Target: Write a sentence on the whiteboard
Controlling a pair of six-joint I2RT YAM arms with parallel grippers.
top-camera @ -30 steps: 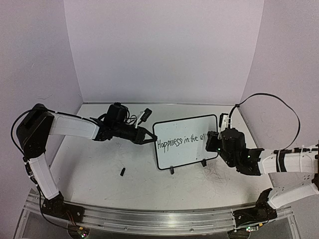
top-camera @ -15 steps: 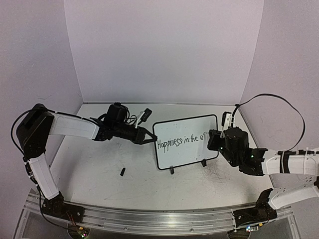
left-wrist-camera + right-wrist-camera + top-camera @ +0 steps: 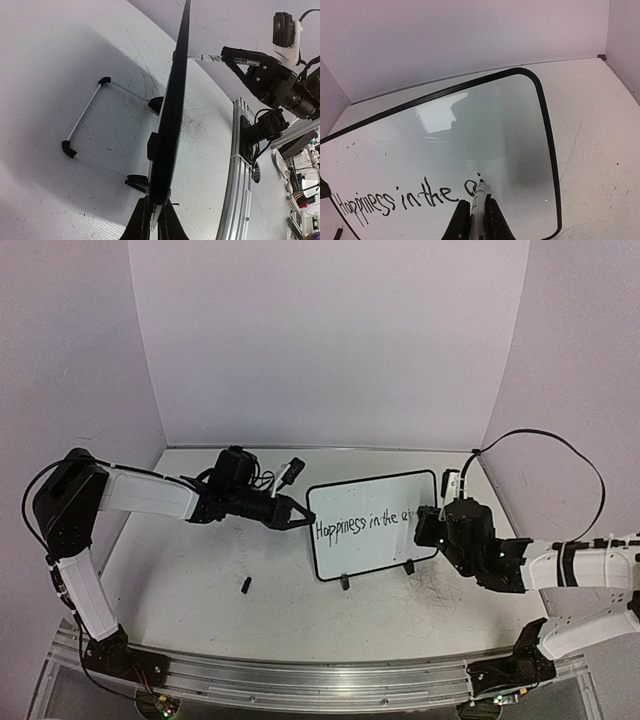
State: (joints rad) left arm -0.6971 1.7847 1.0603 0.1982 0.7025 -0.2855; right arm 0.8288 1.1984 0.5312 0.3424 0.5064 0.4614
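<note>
The whiteboard (image 3: 372,498) stands upright on its two feet in the middle of the table. The sentence (image 3: 362,524) on it reads "Happiness in the" followed by an "a" and a dotted "i". My left gripper (image 3: 301,515) is shut on the board's left edge; in the left wrist view the board (image 3: 175,100) runs edge-on up from between my jaws (image 3: 155,220). My right gripper (image 3: 479,216) is shut on a marker (image 3: 480,200), whose tip touches the board (image 3: 485,120) just right of the last letter of the sentence (image 3: 395,201). From above, that gripper (image 3: 425,526) sits at the board's right part.
A small black marker cap (image 3: 246,585) lies on the table, front left of the board. The board's wire stand (image 3: 85,117) reaches out behind it. An aluminium rail (image 3: 320,675) runs along the near edge. Walls close in the back and both sides.
My right gripper shifted slightly right and came back with the marker at the last letter. The left arm and the board have stayed still.
</note>
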